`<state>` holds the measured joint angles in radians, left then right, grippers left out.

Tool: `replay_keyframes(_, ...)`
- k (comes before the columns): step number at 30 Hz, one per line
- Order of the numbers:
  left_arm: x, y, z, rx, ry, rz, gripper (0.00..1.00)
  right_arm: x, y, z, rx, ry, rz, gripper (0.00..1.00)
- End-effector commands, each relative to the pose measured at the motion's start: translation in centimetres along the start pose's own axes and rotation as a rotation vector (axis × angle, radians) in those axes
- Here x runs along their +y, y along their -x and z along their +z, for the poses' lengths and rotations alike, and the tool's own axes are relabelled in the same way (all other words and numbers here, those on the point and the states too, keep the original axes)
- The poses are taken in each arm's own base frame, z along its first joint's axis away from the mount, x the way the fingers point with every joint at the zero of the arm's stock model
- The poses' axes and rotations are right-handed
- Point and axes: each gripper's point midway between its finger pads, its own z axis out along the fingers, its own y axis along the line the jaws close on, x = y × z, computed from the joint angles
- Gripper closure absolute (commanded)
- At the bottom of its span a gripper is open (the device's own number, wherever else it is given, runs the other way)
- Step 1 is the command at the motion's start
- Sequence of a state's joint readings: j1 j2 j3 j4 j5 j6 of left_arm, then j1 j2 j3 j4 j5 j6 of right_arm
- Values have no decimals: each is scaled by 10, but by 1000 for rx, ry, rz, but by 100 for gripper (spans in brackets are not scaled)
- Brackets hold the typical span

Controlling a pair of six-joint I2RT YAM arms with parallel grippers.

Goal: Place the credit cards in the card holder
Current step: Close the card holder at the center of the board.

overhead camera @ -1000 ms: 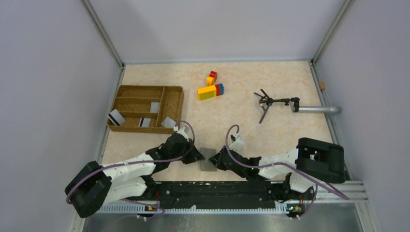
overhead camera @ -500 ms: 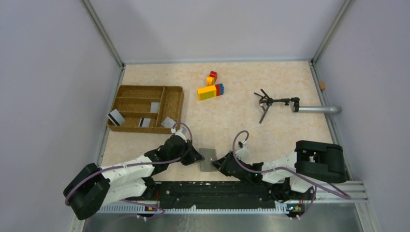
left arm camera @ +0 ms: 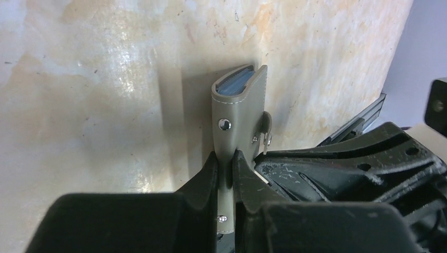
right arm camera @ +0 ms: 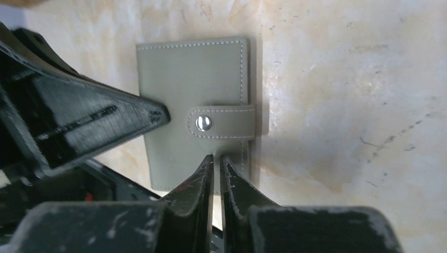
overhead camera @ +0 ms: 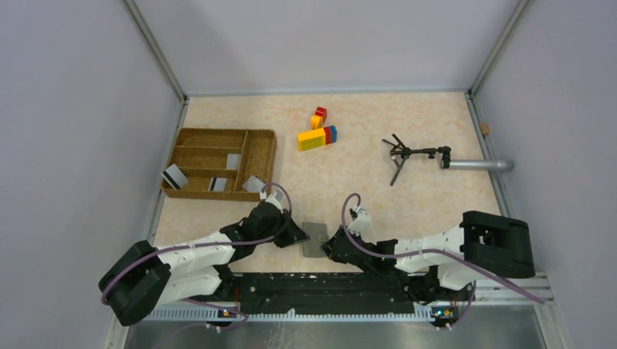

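Wicker tray (overhead camera: 190, 134) is set at worktop's (overhead camera: 407, 203) left edge. Card holder (overhead camera: 314, 239) is held tilted, snapped closed, mid near edge, long axis near-to-far. Credit cards (overhead camera: 172, 176) are scattered in the tray. Holder's left edge is pinched by left gripper (left arm camera: 225, 155); right gripper (right arm camera: 216, 158) is pressed nearly closed at its right edge.

No text, label or number legible in any view. Wallet (right arm camera: 195, 79) cover, centre of my right wrist frame: plain, snap (right arm camera: 203, 123) unmarked. Cards (overhead camera: 173, 176) in tray (overhead camera: 190, 133), left of top frame: too small to read.
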<state>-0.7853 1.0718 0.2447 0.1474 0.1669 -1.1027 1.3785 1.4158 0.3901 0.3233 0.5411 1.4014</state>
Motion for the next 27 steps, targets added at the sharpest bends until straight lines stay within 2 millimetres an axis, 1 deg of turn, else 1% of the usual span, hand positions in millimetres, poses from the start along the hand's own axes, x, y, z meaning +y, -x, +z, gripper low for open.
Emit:
replay_keyframes(1, 3, 14, 1, -54, 46, 38, 100, -32, -3, -21, 106, -162, -346, 88)
replay_keyframes(2, 2, 14, 1, -54, 46, 40, 100, -33, 0, -27, 115, -187, -378, 82)
replay_keyframes(3, 2, 14, 1, -52, 46, 42, 100, -28, 4, -30, 118, -194, -394, 76)
replay_keyframes(5, 1, 14, 1, -52, 43, 45, 100, -21, 13, -35, 128, -214, -424, 68)
replay_keyframes(8, 1, 14, 1, -48, 40, 47, 100, -13, 23, -33, 160, -248, -450, 60)
replay_keyframes(11, -1, 13, 1, -43, 35, 51, 100, -2, 30, -25, 164, -246, -489, 56)
replay_keyframes(14, -1, 12, 2, -36, 33, 55, 100, 11, 32, -13, 177, -224, -506, 56)
replay_keyframes(15, -1, 12, 2, -36, 33, 55, 100, 12, 31, -9, 182, -223, -513, 56)
replay_keyframes(18, -1, 12, 2, -35, 32, 55, 100, 23, 30, 2, 191, -209, -527, 56)
replay_keyframes(22, -1, 11, 2, -32, 31, 57, 100, 28, 30, 10, 188, -216, -553, 58)
replay_keyframes(27, -2, 10, 4, -21, 27, 56, 100, 29, 34, 15, 175, -242, -582, 59)
